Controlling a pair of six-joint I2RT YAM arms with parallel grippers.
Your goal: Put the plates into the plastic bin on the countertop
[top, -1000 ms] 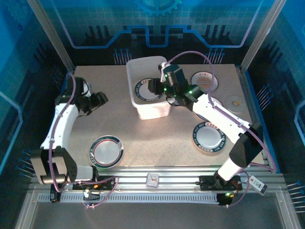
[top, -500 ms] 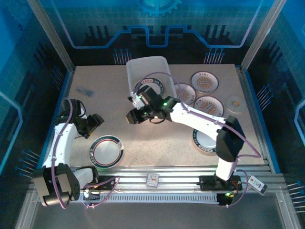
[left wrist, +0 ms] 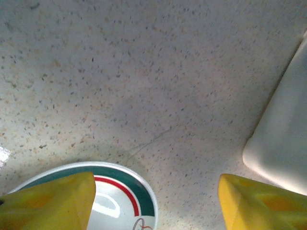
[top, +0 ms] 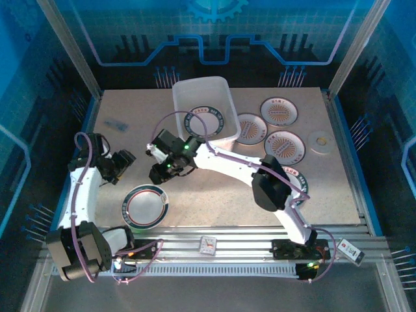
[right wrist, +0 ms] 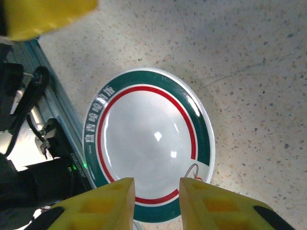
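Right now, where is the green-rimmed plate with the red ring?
In the top view the green-rimmed plate lies flat near-left on the countertop, beside the front rail, just nearer than the left gripper and right gripper.

White arms [top: 77,190], yellow fingers [right wrist: 103,203], purple cables [top: 172,116]

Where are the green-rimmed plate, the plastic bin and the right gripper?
green-rimmed plate [top: 145,206], top external view, pale centre.
plastic bin [top: 200,80], top external view, far rim.
right gripper [right wrist: 156,187], right wrist view, midway between its fingertips.
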